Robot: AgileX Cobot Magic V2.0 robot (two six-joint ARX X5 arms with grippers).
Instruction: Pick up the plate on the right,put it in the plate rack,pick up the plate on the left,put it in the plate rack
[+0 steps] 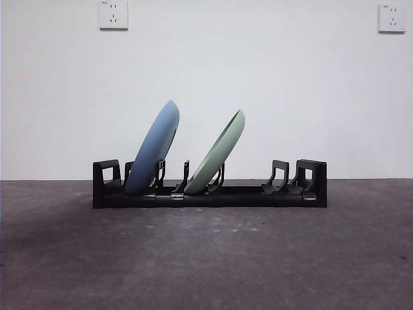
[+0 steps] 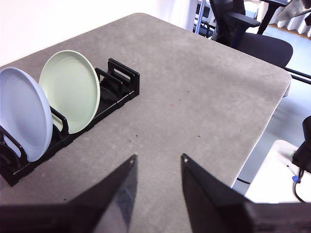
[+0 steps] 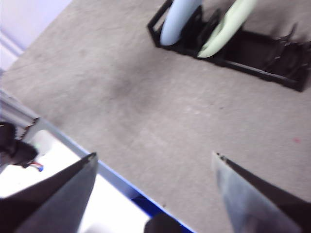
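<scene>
Blue plate [image 1: 153,147] and green plate [image 1: 218,154] leaning toward one o'clock in the plate rack [image 1: 210,192], smooth, hard, breakable, best pinched by the rim; left gripper [image 2: 158,160] narrowly apart, right gripper [image 3: 154,158] wide, both empty.

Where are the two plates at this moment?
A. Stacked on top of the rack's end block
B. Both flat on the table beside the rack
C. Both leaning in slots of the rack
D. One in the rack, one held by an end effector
C: the blue plate and the green plate both lean between prongs of the plate rack, and neither end effector holds anything.
</scene>
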